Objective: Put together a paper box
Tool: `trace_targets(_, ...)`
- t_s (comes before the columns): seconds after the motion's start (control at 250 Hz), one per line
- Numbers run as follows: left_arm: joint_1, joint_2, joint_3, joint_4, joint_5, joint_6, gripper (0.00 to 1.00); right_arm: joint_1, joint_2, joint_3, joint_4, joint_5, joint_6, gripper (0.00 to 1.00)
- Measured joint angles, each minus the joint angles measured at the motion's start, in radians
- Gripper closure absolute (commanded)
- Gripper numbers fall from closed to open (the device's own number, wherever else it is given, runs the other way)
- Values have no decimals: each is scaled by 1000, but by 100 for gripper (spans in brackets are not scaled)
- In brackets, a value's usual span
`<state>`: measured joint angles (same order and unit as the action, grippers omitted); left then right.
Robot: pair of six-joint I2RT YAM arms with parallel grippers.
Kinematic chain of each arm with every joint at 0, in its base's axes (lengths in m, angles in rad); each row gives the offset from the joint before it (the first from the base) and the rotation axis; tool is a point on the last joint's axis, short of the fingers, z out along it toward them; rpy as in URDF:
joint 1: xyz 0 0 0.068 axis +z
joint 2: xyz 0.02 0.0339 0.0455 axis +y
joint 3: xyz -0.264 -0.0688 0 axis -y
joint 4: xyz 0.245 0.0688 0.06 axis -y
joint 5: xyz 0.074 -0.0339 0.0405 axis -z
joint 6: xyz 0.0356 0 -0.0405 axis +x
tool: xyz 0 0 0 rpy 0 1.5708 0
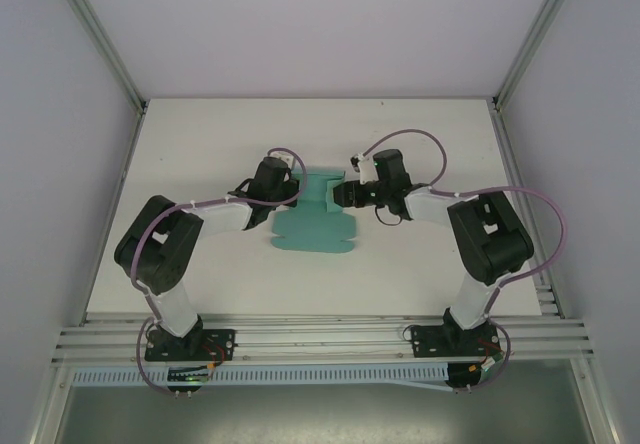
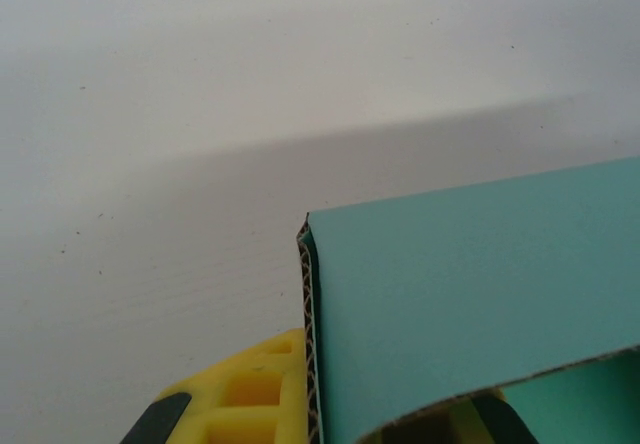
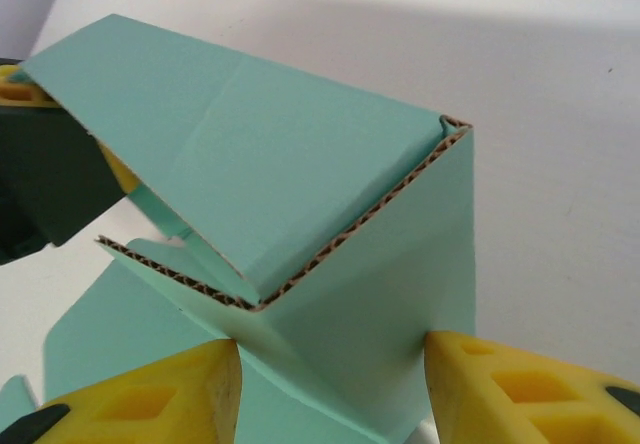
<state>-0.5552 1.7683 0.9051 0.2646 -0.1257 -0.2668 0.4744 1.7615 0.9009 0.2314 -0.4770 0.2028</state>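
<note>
The right claw [image 3: 335, 359] is released. Its two yellow fingers [image 3: 150, 404] stand well apart, and their tips touch the broad face of a raised teal panel rather than pinching it. The left claw [image 2: 385, 419] sits at the opposite side of the same fold. One yellow finger [image 2: 245, 404] lies just beside a cut edge, and the dark tip of the other peeps out under the card. This claw is clenched on the card.

Between the two claws is the paper box [image 1: 312, 222], half-formed. Its far part is lifted and folded over into a tent-like ridge. Its near part, with the rounded tabs, lies flat on the white surface [image 1: 200, 154], about midway across it.

The cut edges show fluting, so this is thin corrugated card. It is probably very light and stiff across each panel, bends only along the scored creases, and is apt to spring open when let go. The faces look smooth, so a pushing fingertip may slide. A sheet this light could also skate over the surface unless one claw pins it.

The best hold is probably to pinch a panel through its thickness close to a crease, or to press flat on the middle of a panel. Free corners and tabs would likely buckle, and a hard squeeze could crush the flutes.
</note>
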Motion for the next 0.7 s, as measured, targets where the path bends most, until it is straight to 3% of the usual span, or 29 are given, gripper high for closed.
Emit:
trace_targets(0.352, 4, 6, 4, 0, -12, 0, 100, 56, 66, 40, -3, 166, -34, 42)
trace_targets(0.703, -19, 10, 16, 0, -39, 2, 100, 98, 79, 69, -31, 412, 11, 80)
